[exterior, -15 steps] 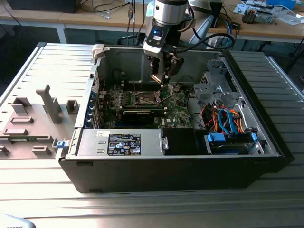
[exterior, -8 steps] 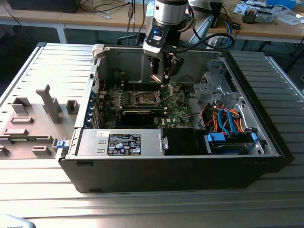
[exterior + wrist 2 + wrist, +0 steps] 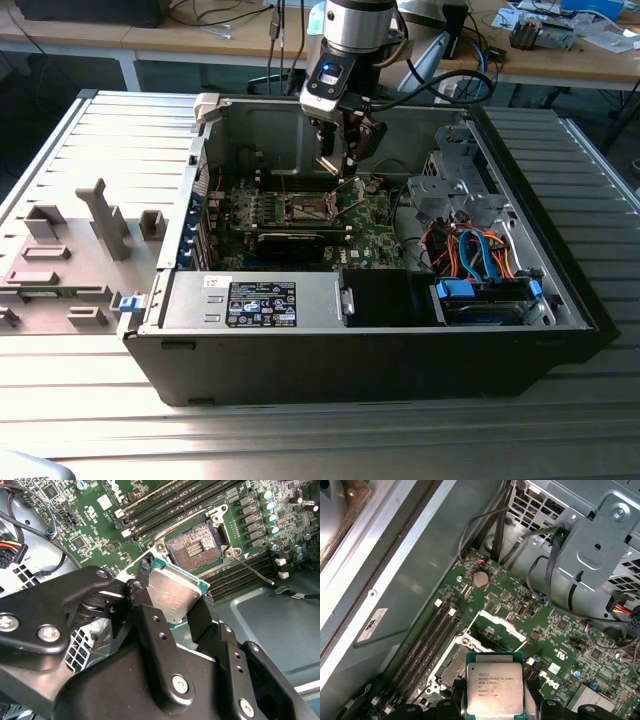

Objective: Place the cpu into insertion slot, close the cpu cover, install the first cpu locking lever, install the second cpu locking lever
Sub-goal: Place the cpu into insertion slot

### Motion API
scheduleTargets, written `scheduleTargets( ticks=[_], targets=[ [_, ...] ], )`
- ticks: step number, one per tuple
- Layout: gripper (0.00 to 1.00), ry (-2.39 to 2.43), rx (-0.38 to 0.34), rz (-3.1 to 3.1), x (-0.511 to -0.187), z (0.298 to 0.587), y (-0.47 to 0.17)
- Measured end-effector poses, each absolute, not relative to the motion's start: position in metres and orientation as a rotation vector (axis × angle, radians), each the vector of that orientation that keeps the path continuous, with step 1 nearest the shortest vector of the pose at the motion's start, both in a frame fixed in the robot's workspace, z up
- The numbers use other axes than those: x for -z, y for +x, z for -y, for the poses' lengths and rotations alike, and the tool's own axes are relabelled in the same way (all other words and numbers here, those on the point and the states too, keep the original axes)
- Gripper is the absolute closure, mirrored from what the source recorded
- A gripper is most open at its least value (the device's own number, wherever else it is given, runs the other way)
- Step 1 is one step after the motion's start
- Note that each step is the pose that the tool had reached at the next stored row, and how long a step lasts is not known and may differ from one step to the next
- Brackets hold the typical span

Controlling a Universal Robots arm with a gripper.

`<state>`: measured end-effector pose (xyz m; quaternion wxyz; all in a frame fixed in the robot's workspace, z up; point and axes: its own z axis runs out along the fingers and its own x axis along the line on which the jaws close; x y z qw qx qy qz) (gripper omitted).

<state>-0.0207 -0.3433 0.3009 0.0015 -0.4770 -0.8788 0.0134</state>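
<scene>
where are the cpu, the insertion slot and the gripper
cpu (image 3: 494,690), first wrist view, middle of its metal top
insertion slot (image 3: 196,547), second wrist view, its dark centre
gripper (image 3: 175,585), second wrist view, midway between its fingertips

Hangs still, near-vertical in the exterior view, wrist (image 3: 345,25) straight above, jaws pointing down and clamped on opposite edges of the cpu (image 3: 172,592).

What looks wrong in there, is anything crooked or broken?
Nothing looks broken or spilled. The cpu is out of its insertion slot only because the jaws hold it in the air over the motherboard.
</scene>
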Motion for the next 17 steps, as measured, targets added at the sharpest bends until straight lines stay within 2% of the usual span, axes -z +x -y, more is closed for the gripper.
scheduleTargets(
  ticks=[17],
  targets=[
    [0.46,-1.534,-0.046,2.738,-0.3009,0.3433,-0.0207]
  ],
)
